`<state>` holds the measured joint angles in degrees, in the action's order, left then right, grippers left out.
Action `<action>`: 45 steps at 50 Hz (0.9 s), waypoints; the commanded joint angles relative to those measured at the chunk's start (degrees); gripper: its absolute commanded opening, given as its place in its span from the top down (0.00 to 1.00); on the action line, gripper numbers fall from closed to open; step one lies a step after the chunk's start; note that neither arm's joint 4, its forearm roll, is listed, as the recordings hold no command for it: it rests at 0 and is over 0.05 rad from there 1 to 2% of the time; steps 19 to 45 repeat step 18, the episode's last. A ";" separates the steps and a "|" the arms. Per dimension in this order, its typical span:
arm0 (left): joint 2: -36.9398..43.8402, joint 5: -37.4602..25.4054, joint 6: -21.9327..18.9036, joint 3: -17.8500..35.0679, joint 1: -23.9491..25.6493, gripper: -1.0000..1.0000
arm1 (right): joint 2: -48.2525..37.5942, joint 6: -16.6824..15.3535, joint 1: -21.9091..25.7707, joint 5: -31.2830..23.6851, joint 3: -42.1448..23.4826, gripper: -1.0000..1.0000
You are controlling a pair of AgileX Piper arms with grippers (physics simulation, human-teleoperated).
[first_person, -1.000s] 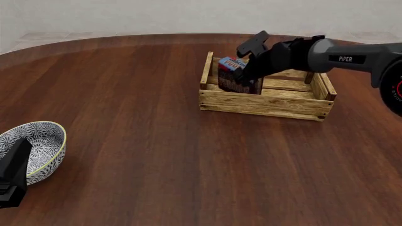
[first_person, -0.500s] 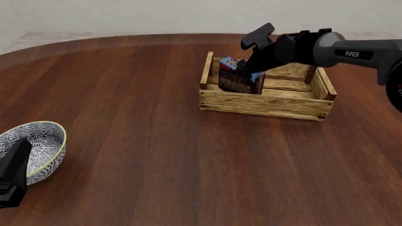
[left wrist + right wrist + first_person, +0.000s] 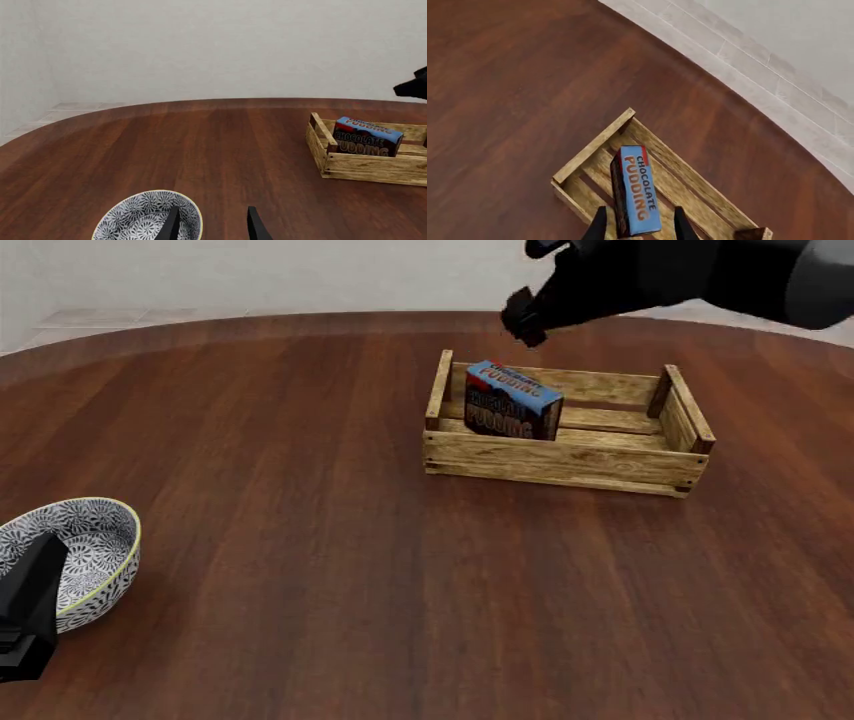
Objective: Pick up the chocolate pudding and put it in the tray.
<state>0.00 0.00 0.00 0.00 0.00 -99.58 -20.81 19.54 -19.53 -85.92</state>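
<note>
1. Wood desk (image 3: 294, 540): chocolate pudding (image 3: 513, 400) stands inside the tray (image 3: 561, 462), at its left end.
2. Right claw (image 3: 531, 302) spread, empty, above it.
3. Left claw (image 3: 212, 227) spread by the bowl (image 3: 94, 550).
4. Lift straight up, clear of the tray boards.

The surface (image 3: 294, 510) under me is dark reddish-brown wood with a rounded far edge. On it, the tray (image 3: 561, 462) sits far right of centre, and a patterned bowl (image 3: 83, 560) rests near left, well apart.
</note>
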 commanded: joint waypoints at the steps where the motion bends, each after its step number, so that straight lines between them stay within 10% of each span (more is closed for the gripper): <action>1: 0.00 0.00 0.00 0.00 0.00 0.00 | 17.56 0.45 4.64 -3.69 5.24 0.00; 17: 0.00 0.00 0.00 0.00 0.00 0.00 | 45.25 0.54 6.38 -3.85 12.16 0.00; 45: 0.00 0.00 0.00 0.00 0.00 0.00 | 45.27 0.54 6.38 -3.84 12.19 0.00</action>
